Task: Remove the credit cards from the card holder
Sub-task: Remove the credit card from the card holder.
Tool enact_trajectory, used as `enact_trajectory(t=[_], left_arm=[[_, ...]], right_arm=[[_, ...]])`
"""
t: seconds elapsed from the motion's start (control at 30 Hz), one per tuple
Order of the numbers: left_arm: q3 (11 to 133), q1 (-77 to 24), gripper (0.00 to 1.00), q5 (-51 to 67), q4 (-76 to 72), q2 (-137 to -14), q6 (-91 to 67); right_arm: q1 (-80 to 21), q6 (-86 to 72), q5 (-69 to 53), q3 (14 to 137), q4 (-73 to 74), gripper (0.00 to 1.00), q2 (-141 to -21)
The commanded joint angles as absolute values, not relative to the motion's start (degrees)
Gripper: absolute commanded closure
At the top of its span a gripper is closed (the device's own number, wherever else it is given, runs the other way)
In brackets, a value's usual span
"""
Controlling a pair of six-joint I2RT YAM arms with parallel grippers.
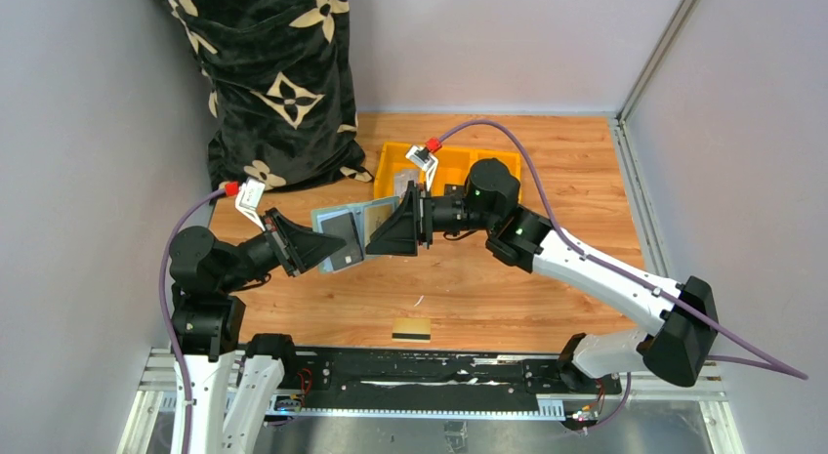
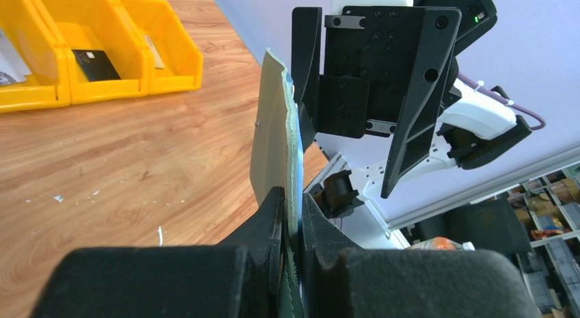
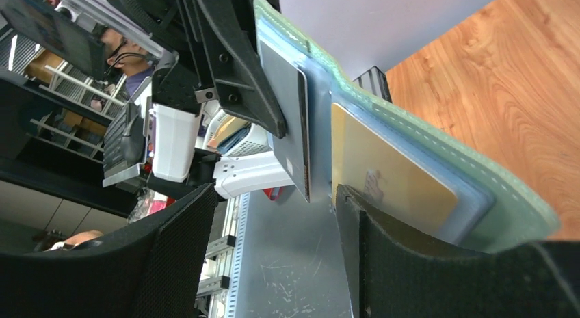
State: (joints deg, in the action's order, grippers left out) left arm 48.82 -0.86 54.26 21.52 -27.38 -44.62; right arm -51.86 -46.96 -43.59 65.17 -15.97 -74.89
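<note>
The sage-green card holder (image 1: 337, 223) hangs open above the table between both arms. My left gripper (image 1: 332, 249) is shut on its left edge; in the left wrist view that gripper (image 2: 293, 219) pinches the holder (image 2: 273, 133) edge-on. Two credit cards sit in its pale blue pockets: a grey one (image 3: 287, 126) and a gold one (image 3: 390, 174). My right gripper (image 3: 273, 195) stands open at the cards, the grey card's lower corner between its fingers and one finger (image 3: 410, 263) beside the gold card. A yellow-gold card with a black stripe (image 1: 411, 329) lies on the table near the front edge.
A yellow three-part bin (image 1: 449, 166) stands behind the right gripper, with a black card (image 2: 96, 63) in one compartment. A black floral bag (image 1: 278, 73) fills the back left corner. Grey walls close in the table on both sides.
</note>
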Motion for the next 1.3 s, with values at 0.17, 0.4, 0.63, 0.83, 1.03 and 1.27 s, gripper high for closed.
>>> enact_trajectory(t=[0.17,0.4,0.63,0.83,1.03,1.27], left_arm=[[46.9,-0.7,1.0,59.5,12.9,-26.7,-52.3],[46.2,-0.7,1.0,61.2,9.8,-26.0,-54.8],[46.4,-0.7,1.0,61.2,11.7,-25.7,-52.9],[47.0,-0.7,0.92,61.0,12.2,-25.5,-53.0],[47.6,-0.7,0.81,61.7,10.2,-25.5,-55.4],[47.9,-0.7,0.83,63.0,7.8,-25.5,-58.6]], right_arm=[[-54.0,-48.6,-45.8,65.6,-21.3,0.34,-76.6],[-55.5,-51.0,-47.2,66.6,-25.2,0.48,-79.0],[-55.7,-53.5,-47.2,66.1,-29.2,0.68,-79.2],[-55.7,-53.5,-46.4,64.7,-30.4,0.86,-77.7],[-55.5,-53.8,-45.1,62.6,-31.2,0.96,-76.2],[-54.9,-54.2,-44.0,60.5,-31.9,0.99,-74.7]])
